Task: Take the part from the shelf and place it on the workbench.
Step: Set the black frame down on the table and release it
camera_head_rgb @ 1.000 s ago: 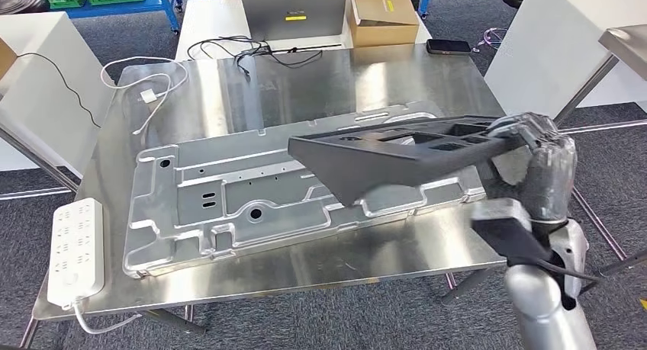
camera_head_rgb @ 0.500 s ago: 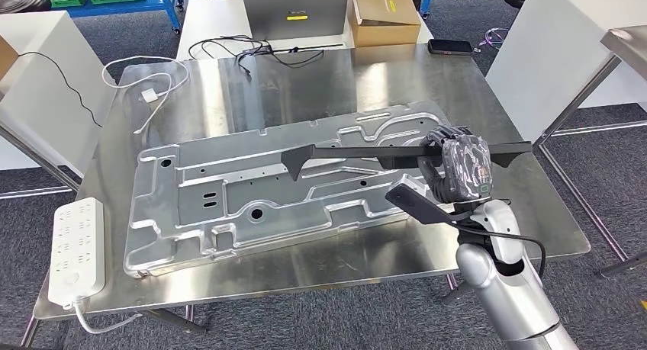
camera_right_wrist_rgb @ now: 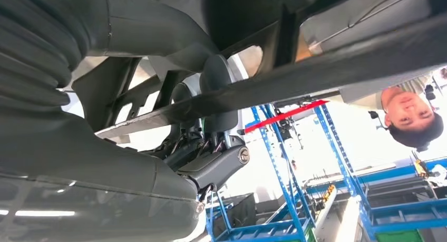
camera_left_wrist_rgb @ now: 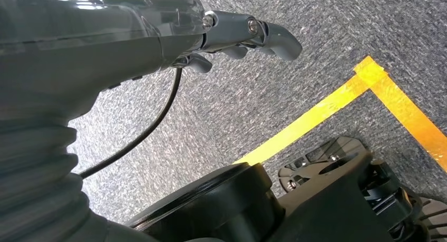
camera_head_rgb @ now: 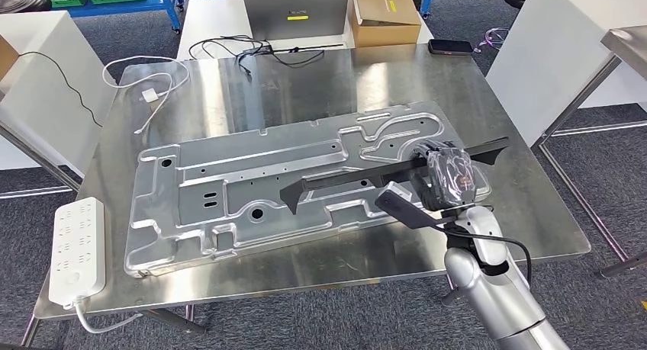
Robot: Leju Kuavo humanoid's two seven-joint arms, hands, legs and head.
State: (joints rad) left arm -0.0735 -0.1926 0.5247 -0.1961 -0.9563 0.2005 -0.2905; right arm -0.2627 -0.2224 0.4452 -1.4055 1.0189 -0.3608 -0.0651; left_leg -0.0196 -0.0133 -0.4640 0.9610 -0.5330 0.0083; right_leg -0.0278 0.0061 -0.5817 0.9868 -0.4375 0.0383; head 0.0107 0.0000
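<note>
while the right hand (camera_head_rgb: 446, 178) gripped the black part (camera_head_rgb: 358, 178) just above the workbench (camera_head_rgb: 305, 83), only lowering and letting go remained; the left hand (camera_left_wrist_rgb: 248, 39) hung slack, holding nothing.

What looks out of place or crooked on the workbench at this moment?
Nothing looks damaged or spilled. The black part in the right hand hangs tilted over the metal plate, not yet laid flat. A white power strip sticks out past the edge of the workbench.
</note>
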